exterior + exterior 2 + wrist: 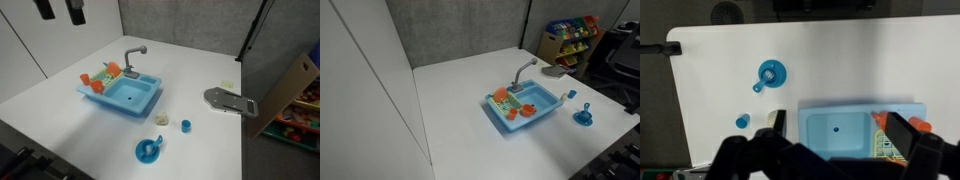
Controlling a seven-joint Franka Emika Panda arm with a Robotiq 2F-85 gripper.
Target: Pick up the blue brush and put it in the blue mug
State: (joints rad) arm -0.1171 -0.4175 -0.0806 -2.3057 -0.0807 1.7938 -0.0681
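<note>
Table: white, smooth and matt under me.
Toy sink: light-blue plastic, smooth, with a soft sheen.
Faucet: grey with a dull finish; I cannot tell whether it is metal or plastic.
Blue mug: saturated blue plastic, smooth.
Orange cups: smooth plastic.
My claw: black, with matt fingers.
Back wall: grey, rough, concrete-like.

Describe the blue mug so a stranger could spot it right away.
Find the light-blue toy sink on the white table. On the tabletop near it stands the blue mug, deeper blue and about as big as the crumpled beige thing close by.
</note>
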